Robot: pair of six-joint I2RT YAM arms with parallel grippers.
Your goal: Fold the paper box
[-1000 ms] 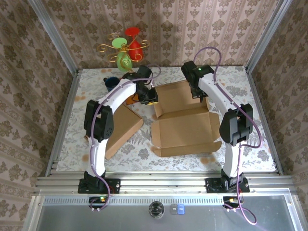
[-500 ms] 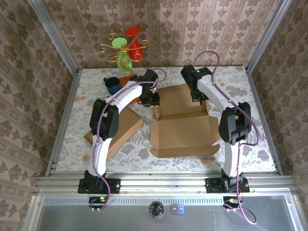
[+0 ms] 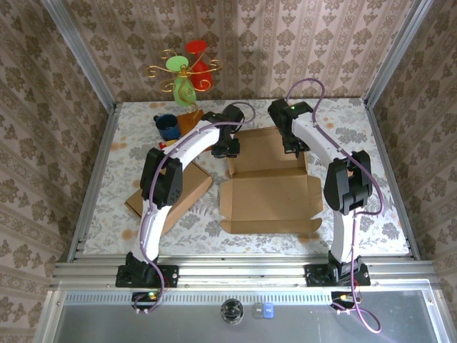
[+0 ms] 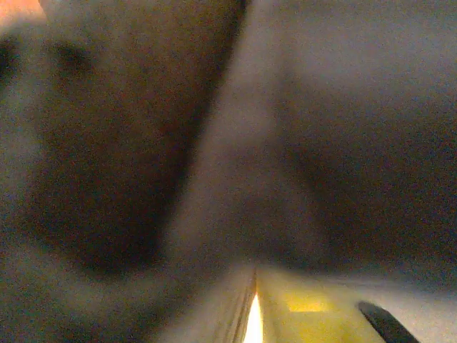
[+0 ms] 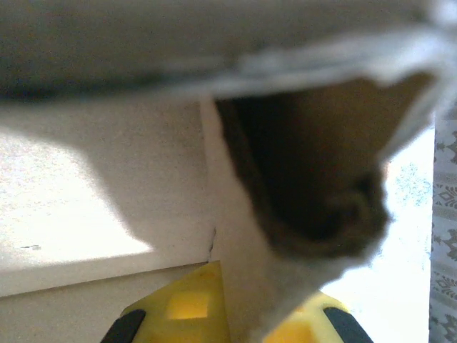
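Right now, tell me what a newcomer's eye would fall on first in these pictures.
The brown paper box lies opened out mid-table, with the left pincer and right pincer meeting its far panel from either side, the right one shut on a flap. Against the far wall stands a red-and-green ornament on gold wire, the brightest thing there, with a blue cup beside it.
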